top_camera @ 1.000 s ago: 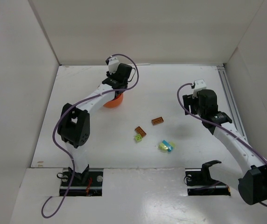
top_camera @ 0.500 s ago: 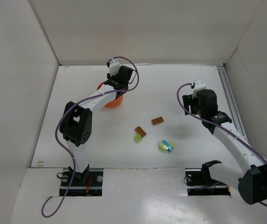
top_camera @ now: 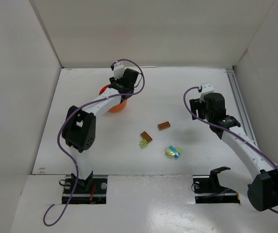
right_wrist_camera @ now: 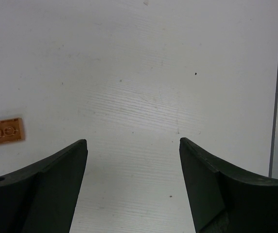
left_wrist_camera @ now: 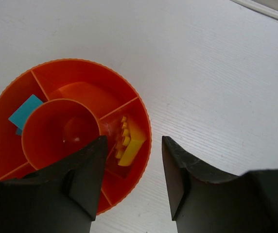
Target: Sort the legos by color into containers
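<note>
Orange dish (top_camera: pixel 118 108) at ten o'clock on the white table (top_camera: pixel 187 82), well apart from the loose bricks. Left gripper (left_wrist_camera: pixel 133 145) above it, jaws spread, pinching nothing.

In the left wrist view:
- Yellow brick (left_wrist_camera: pixel 130 144) lying in the compartment at three o'clock of the round hub (left_wrist_camera: pixel 56 128), studs toward the hub. Visible through the gap between the jaws, apart from both fingers (left_wrist_camera: pixel 88 174).
- Blue brick (left_wrist_camera: pixel 26 113) in the compartment at nine o'clock, one corner hidden behind the hub wall.

Five bricks out on the table, from four to six o'clock of its middle:
- Brown brick (top_camera: pixel 164 125) farthest toward the back.
- Orange-brown brick (top_camera: pixel 146 136) at eight o'clock of that one.
- Green brick (top_camera: pixel 143 143) at six o'clock of the orange-brown one, touching or just beside it; cannot tell which.
- Pale yellow brick (top_camera: pixel 169 152) and second blue brick (top_camera: pixel 177 153) pressed together, nearest the arm bases.

Right gripper (right_wrist_camera: pixel 132 141) at three o'clock of the table, over its white surface, jaws spread wide, pinching nothing. Brown brick at nine o'clock in the right wrist view, well outside the jaws.
</note>
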Motion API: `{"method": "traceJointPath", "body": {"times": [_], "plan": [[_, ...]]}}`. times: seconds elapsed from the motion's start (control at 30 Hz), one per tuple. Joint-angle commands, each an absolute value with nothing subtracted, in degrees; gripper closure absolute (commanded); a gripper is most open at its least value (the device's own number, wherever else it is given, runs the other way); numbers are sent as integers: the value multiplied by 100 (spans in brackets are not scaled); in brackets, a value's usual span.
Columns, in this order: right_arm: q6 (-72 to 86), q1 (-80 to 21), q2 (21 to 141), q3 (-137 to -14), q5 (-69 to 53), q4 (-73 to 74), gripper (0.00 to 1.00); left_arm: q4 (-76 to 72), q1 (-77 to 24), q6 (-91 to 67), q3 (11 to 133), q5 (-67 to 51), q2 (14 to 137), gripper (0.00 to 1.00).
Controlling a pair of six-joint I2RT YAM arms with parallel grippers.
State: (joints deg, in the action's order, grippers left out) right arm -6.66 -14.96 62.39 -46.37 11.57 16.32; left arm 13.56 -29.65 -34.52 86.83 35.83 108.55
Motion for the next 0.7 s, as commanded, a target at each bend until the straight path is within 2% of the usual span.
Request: {"method": "traceJointPath", "body": {"times": [0.0,0.17,0.3,0.4,0.43,0.53,0.67], "plan": [[-712,-1459,6231,-4904,1125,1477,19,1415,-2962,-3472,8640,3700,10406,54],[-835,-1459,6179,-4852,766,1424,19,1477,-2962,-3358,8762,3411,10152,54],[-958,-1459,6126,-4852,379,1371,19,1354,-2962,-3147,8763,3007,9739,46],[-1090,-1836,6056,-4799,308,1318,19,1239,-3032,-2858,8588,2525,9265,32],[-1168,-2098,6056,-4799,308,1318,19,1239,-3032,-2769,8535,2114,9029,22],[-1222,-2582,6187,-4799,308,1318,19,1379,-3094,-2821,8045,1732,8571,1],[-967,-3670,6503,-4852,554,1441,18,1617,-3216,-3391,6966,1653,7570,0]]}}
